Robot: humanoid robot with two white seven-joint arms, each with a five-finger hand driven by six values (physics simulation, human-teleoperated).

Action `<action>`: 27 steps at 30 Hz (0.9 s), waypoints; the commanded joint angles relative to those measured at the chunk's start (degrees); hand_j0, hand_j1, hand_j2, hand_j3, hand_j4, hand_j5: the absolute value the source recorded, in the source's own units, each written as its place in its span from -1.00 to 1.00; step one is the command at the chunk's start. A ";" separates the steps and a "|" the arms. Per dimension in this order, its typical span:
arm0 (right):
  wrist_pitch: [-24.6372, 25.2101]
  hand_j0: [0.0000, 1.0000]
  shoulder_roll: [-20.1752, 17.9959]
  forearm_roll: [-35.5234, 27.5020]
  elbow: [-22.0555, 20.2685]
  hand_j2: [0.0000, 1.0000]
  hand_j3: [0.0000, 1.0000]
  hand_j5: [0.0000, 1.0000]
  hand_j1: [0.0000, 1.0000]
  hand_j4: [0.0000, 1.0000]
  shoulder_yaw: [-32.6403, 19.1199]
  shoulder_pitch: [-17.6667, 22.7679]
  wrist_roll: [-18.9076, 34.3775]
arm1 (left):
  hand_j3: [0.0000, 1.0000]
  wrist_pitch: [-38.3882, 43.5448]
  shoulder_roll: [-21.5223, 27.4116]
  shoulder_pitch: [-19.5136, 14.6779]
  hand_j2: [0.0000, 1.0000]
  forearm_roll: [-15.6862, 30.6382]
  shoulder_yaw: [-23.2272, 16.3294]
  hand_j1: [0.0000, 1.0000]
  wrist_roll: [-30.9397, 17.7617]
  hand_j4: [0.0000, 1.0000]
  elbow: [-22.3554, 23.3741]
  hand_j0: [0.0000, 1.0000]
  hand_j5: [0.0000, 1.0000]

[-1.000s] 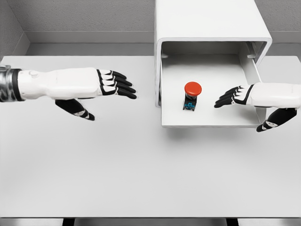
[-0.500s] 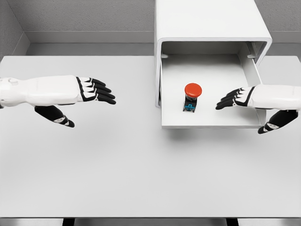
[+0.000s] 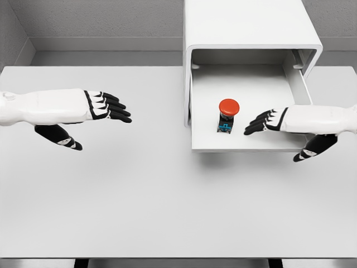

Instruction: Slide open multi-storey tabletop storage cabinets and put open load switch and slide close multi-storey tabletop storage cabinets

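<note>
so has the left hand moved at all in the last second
Yes. The left hand has pulled back toward the picture's left, away from the cabinet, widening the gap to the open drawer's left wall.

Smooth, matt white surfaces are seen.
The cabinet (image 3: 245, 25) and table (image 3: 139, 190) look like matt plastic; the switch (image 3: 227, 114) cap is glossy red.

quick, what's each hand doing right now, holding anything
Left hand: open, fingers extended, holding nothing, over the table.
Right hand: open, holding nothing, fingers over the pulled-out drawer beside the red-capped switch, not touching it.
</note>
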 commanded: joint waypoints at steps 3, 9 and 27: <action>0.16 1.00 1.01 0.70 1.00 1.00 1.00 1.00 1.00 1.00 -0.22 -0.18 -0.02 | 1.00 0.17 0.14 0.00 1.00 0.38 0.04 1.00 0.03 1.00 -0.02 1.00 1.00; 0.16 1.00 3.04 2.02 1.97 1.00 1.00 1.00 1.00 1.00 -0.39 -0.70 -0.02 | 1.00 0.17 0.14 0.00 1.00 0.38 0.04 1.00 0.03 1.00 -0.02 1.00 1.00; 0.16 1.00 9.80 3.16 11.99 1.00 1.00 1.00 1.00 1.00 -0.57 -6.86 -0.02 | 1.00 0.17 1.20 0.44 1.00 0.38 1.01 1.00 0.03 1.00 0.07 1.00 1.00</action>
